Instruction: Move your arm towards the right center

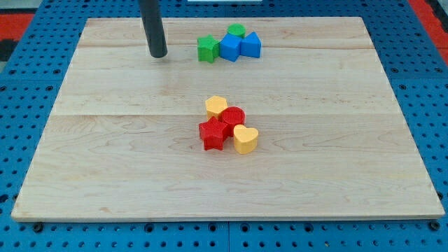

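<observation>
My dark rod comes down from the view's top, and my tip [158, 54] rests on the wooden board [105, 154] at the upper left. It touches no block. To its right lies a cluster: a green star block [207, 49], a blue block [229, 47], a blue block [251, 45] and a green round block [236, 30] behind them. In the board's middle lies a second cluster: a yellow block [216, 106], a red round block [234, 118], a red star block [212, 134] and a yellow heart block [246, 138].
The board sits on a blue perforated table [420, 84]. A red area [21, 21] shows at the view's top corners.
</observation>
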`<state>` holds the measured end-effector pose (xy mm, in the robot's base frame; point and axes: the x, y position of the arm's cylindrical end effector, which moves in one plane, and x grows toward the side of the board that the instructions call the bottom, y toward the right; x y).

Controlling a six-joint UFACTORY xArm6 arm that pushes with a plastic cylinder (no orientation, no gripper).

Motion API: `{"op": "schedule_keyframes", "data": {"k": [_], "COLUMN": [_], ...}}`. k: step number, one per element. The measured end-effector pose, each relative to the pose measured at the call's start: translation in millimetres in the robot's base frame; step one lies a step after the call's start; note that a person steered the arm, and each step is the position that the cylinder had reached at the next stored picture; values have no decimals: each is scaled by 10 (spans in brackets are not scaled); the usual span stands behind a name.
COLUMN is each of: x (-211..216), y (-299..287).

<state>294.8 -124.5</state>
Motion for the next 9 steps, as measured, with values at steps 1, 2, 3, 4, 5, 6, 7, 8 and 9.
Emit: {"op": "schedule_keyframes", "data": {"k": [1,2,3,4,5,6,7,8,9], "x": [-5,-33,79,707,841,839,1124,1084,1090], "y": [0,5,148,496,874,1512,2153,2281,2265]}}
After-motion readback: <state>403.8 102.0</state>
